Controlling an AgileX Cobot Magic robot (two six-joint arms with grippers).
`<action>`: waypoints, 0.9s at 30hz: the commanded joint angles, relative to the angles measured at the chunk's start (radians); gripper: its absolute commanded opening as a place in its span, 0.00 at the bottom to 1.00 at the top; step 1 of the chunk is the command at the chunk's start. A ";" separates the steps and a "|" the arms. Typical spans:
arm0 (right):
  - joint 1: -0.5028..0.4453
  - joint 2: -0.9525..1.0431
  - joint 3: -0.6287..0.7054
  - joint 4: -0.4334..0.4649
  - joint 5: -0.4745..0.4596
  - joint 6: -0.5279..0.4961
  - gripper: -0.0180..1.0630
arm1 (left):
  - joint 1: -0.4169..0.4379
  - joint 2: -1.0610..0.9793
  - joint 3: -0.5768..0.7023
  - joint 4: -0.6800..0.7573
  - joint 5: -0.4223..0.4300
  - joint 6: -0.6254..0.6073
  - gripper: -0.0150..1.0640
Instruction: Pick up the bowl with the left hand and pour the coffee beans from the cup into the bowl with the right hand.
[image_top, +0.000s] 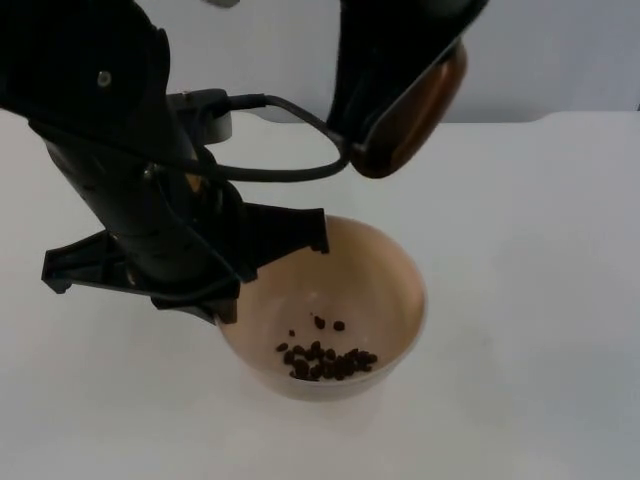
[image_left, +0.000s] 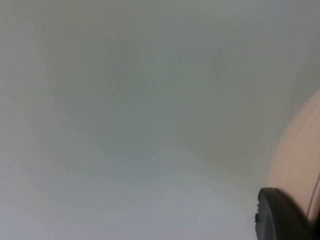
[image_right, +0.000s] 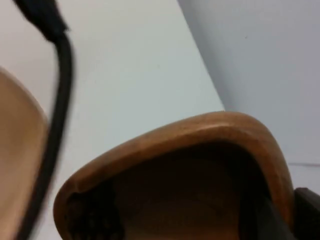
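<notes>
A beige bowl (image_top: 385, 290) holds a small heap of coffee beans (image_top: 325, 362) against its near wall. My left gripper (image_top: 228, 302) is shut on the bowl's left rim. In the left wrist view, one black fingertip (image_left: 281, 217) lies against the bowl's outer wall (image_left: 300, 150). My right gripper (image_top: 385, 118) is shut on a brown wooden cup (image_top: 425, 105), held tilted above and behind the bowl's far rim with its mouth facing the right wrist camera. The right wrist view looks into the cup (image_right: 200, 132), with a dark grainy patch deep inside it, and the bowl's edge (image_right: 15, 150) is beside it.
The white table top (image_top: 540, 300) spreads around the bowl, and the grey partition wall (image_top: 560, 50) closes the back. The left arm's black body hangs over the table's left half, close beside the bowl.
</notes>
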 joint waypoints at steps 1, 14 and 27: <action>-0.030 -0.045 0.000 0.035 0.003 -0.016 0.02 | -0.007 -0.003 -0.006 -0.006 -0.010 -0.006 0.01; -0.292 -0.143 0.000 0.535 -0.107 -0.189 0.02 | -0.007 -0.003 -0.006 -0.006 -0.010 -0.006 0.01; -0.514 -0.143 0.000 0.908 -0.153 -0.353 0.02 | -0.007 -0.003 -0.006 -0.013 0.005 -0.006 0.01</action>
